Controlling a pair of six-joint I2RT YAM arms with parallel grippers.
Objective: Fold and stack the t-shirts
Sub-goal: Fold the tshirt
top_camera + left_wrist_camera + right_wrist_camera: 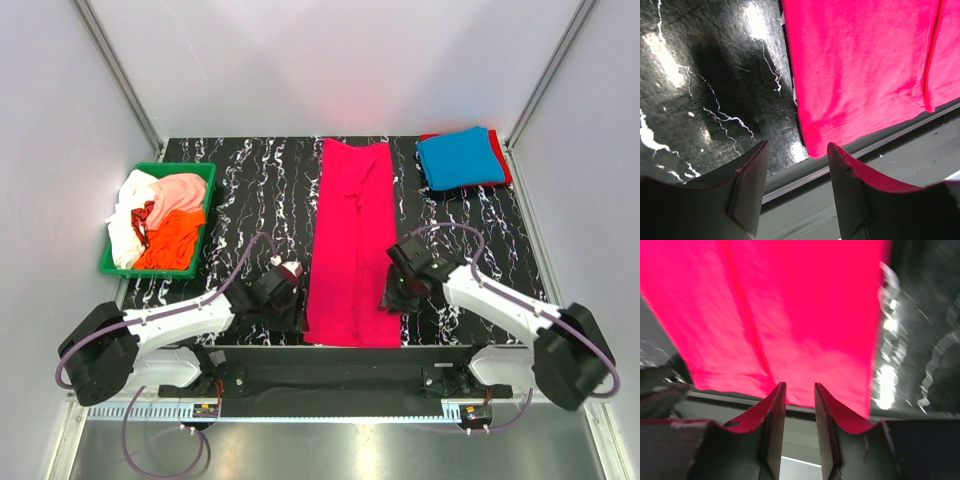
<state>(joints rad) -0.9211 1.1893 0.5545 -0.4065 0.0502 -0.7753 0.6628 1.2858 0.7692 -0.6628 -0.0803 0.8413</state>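
The magenta t-shirt [352,240] lies as a long strip mid-table [250,190], hem at the near edge. The left gripper [797,147] is spread and the right gripper [800,386] narrowly parted, both empty. Uneven corner pinches could skew the fold.

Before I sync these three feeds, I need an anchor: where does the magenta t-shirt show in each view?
Top external: the magenta t-shirt lies as a long strip down the middle of the table.
Left wrist: upper right, with its near corner reaching the lower middle.
Right wrist: fills most of the upper picture, left and centre.
Shared landmark: the shirt's near hem, lying at the table's near edge.
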